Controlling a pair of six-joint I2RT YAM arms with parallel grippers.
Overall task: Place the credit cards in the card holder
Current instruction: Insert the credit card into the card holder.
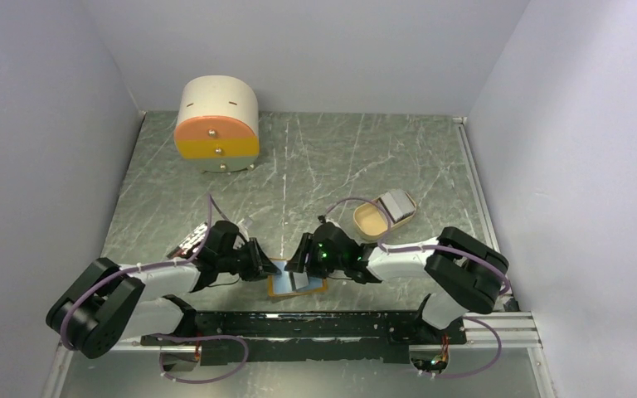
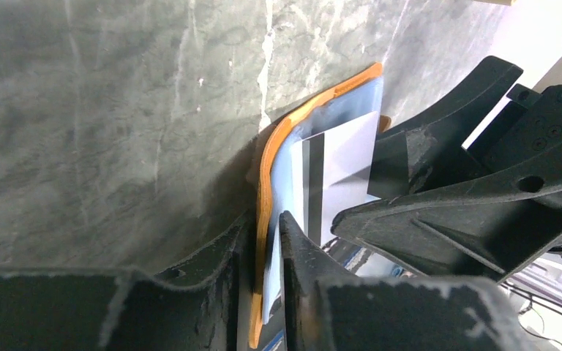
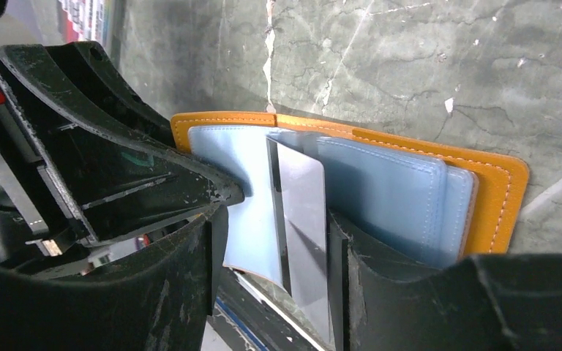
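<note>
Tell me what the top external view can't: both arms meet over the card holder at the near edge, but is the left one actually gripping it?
Observer: Yes. In the left wrist view the left gripper has its jaws shut on the orange edge of the card holder.
Operator: Is there a card at the right arm?
Observer: One credit card, grey with a dark stripe, rises from the holder's pale blue inside, between the jaws of the right gripper.
Operator: Is it clamped?
Observer: It doesn't look clamped. The jaws are apart, and the card leans on one jaw with a gap to the other.
</note>
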